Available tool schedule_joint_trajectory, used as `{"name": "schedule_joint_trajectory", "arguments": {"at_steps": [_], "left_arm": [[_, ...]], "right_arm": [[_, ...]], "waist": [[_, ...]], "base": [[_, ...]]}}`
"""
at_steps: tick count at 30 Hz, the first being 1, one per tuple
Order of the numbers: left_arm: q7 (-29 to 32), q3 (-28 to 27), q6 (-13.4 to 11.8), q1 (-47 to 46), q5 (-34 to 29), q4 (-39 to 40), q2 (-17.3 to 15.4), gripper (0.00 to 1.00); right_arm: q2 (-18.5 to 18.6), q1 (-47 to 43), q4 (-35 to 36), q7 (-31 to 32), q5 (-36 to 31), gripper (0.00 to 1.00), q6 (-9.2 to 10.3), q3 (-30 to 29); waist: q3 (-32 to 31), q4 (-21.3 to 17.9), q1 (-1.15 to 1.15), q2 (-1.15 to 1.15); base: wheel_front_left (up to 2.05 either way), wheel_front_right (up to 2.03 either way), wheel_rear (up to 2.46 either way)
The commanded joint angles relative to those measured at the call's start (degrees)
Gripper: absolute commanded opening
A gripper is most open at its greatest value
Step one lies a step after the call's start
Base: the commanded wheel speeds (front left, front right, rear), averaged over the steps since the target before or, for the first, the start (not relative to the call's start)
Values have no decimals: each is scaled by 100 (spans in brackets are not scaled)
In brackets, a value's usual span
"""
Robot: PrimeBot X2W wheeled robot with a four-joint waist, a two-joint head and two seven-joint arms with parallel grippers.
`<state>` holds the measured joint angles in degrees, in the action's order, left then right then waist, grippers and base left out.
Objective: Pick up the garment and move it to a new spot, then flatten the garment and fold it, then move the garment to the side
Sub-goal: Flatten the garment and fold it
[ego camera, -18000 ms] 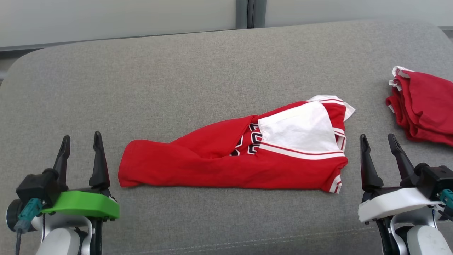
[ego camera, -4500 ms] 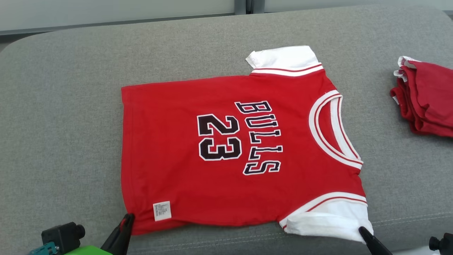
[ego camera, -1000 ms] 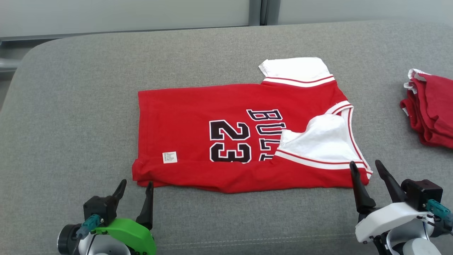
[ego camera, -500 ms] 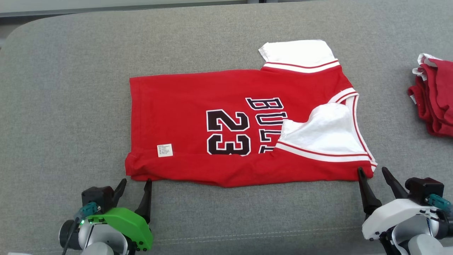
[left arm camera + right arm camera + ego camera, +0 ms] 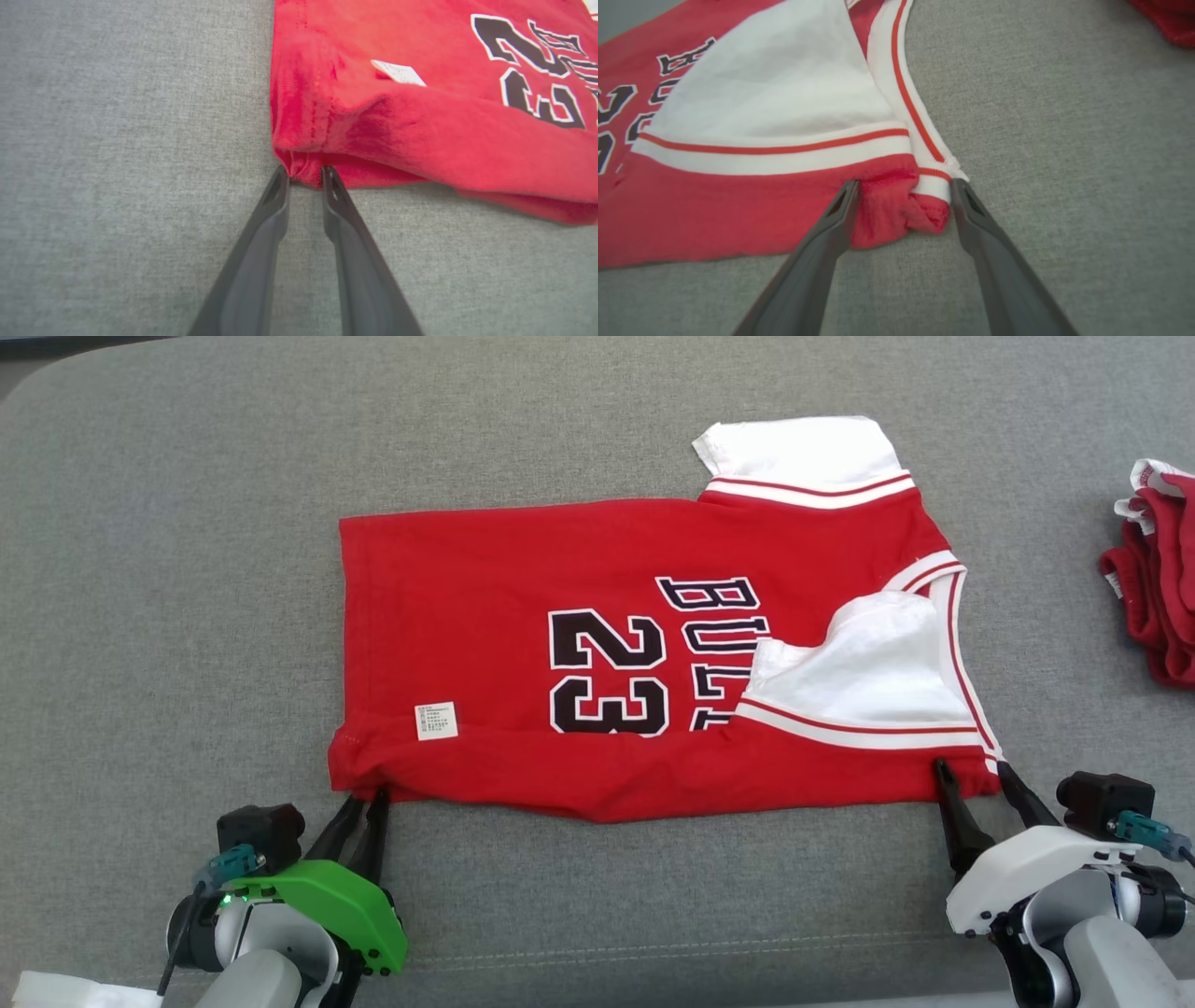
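Note:
The garment, a red jersey with "23" and white sleeves, lies flat on the grey cushion with its near edge folded over. My left gripper is at the near left hem corner. In the left wrist view, the left gripper has its fingers drawn close, pinching a small bunch of the garment. My right gripper stands open at the near right corner. In the right wrist view, the right gripper straddles the bunched shoulder fold of the garment.
A pile of red clothes lies at the far right edge of the cushion, also in the right wrist view's top corner. A seam runs along the cushion's front. Something white shows at the bottom left.
The camera has tilted down. Both grippers have come down to the garment's near corners. The left fingers have closed from wide open onto the hem corner.

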<state>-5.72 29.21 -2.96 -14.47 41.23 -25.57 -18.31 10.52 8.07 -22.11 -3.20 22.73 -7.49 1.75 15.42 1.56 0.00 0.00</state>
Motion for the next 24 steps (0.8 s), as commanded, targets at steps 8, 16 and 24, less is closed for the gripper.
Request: {"name": "schedule_joint_trajectory", "arguments": {"at_steps": [8,16,24], "left_arm": [[-22,16,72,-91,59,-2,-7,0],[191,16,-37,390,174,656,-237,0],[558,-93,-339,946,401,1489,-523,0]], "right_arm": [[97,96,-137,-26,273,0,0,137],[232,-486,504,280,557,0,1,-47],[41,-1347,1452,926,600,0,1,-426]], "waist": [[11,35,0,0],[-54,119,0,0],[-136,161,0,0]], "base": [[0,0,0],[0,0,0],[0,0,0]]}}
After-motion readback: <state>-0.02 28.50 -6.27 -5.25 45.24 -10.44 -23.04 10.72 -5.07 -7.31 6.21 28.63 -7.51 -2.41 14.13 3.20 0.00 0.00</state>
